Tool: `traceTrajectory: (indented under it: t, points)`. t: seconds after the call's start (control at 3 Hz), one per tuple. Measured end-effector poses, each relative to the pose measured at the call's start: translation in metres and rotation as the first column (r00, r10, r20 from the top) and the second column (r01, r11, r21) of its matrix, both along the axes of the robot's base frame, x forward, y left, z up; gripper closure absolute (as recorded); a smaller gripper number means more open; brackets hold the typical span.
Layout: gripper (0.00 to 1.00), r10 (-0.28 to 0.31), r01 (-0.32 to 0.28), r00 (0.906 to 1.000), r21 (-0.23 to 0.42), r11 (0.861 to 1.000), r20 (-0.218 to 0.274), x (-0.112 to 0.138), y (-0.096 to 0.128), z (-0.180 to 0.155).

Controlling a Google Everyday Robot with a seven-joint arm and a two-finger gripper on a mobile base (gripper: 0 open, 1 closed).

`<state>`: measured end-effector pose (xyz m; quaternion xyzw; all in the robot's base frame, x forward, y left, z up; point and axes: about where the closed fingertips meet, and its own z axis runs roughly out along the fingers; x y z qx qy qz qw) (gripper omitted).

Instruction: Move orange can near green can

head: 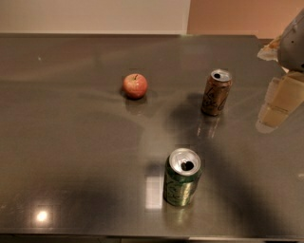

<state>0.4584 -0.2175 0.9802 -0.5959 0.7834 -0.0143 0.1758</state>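
Observation:
The orange can (216, 92) stands upright on the dark table (71, 142), right of the middle, with its top opened. The green can (182, 183) stands upright nearer the front edge, a little left of the orange can and well apart from it. My gripper (280, 102) hangs at the far right edge of the view, pale and beige, to the right of the orange can and not touching it. It holds nothing that I can see.
A red apple (135, 85) lies on the table left of the orange can. The table's back edge meets a pale wall (95, 14). A bright light reflection (42, 216) shows near the front left.

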Motion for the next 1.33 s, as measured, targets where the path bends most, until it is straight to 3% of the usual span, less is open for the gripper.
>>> traceTrajectory:
  t: [1.33]
  points:
    - [0.00, -0.078, 0.080, 0.9966, 0.114, 0.990, -0.028, 0.103, 0.002, -0.032]
